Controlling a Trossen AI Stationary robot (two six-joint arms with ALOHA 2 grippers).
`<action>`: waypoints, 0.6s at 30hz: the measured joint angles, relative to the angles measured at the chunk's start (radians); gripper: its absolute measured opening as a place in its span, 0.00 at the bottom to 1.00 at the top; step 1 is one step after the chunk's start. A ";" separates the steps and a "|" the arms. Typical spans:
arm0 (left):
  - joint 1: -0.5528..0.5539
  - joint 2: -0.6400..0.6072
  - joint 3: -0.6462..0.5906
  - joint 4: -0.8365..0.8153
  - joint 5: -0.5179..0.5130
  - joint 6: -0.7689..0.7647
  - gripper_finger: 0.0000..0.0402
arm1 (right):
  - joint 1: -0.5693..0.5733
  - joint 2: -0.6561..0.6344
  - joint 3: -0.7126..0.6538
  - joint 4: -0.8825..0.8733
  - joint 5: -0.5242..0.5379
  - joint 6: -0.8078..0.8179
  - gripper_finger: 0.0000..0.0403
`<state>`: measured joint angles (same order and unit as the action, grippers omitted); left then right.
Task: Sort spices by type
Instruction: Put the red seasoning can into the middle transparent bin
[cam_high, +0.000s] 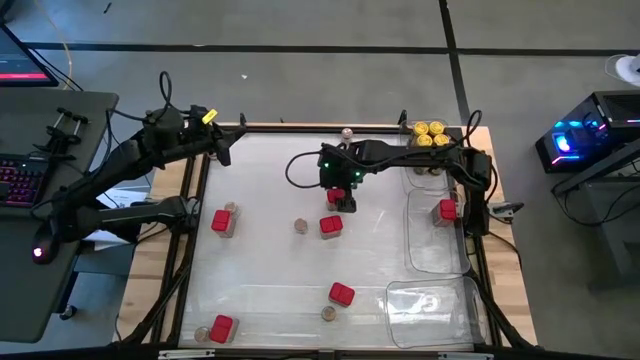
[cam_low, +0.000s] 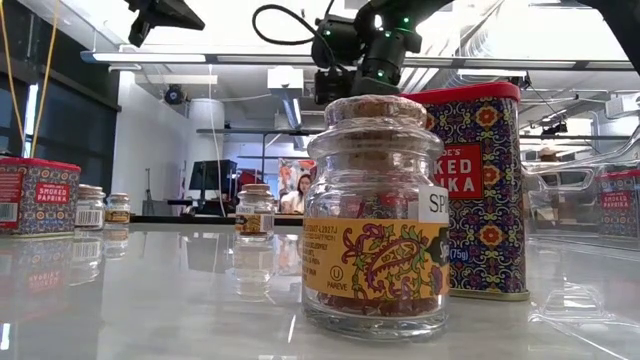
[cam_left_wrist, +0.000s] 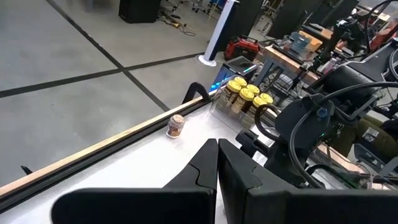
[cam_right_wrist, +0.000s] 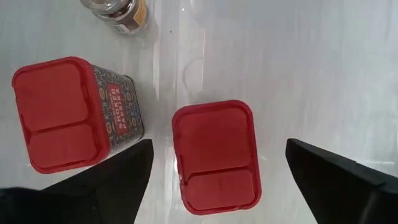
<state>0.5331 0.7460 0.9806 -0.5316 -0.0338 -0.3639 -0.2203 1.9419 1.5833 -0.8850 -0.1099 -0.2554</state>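
Observation:
My right gripper is open and hangs above the middle of the table. Its fingers stand on either side of an upright red tin without touching it. A second red tin stands right beside it, with a cork-topped jar past that. More red tins and small jars stand scattered on the table. Yellow-lidded jars sit in the far right tray. My left gripper is shut and waits at the far left corner.
Clear plastic trays line the table's right side; one holds a red tin. A lone jar stands at the far edge. In the low view a cork-topped jar and a red tin stand close to the camera.

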 joint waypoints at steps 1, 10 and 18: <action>0.000 0.000 0.000 0.000 0.000 0.000 0.00 | 0.000 0.000 0.000 -0.002 0.000 0.017 0.90; 0.000 0.000 0.000 0.000 0.000 -0.001 0.00 | -0.003 0.000 -0.056 0.039 0.001 -0.060 0.91; 0.000 0.000 0.000 -0.002 0.000 -0.001 0.00 | -0.003 0.000 -0.082 0.105 0.002 -0.064 0.88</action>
<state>0.5332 0.7460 0.9806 -0.5331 -0.0338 -0.3644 -0.2234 1.9423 1.5017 -0.7796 -0.1083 -0.3189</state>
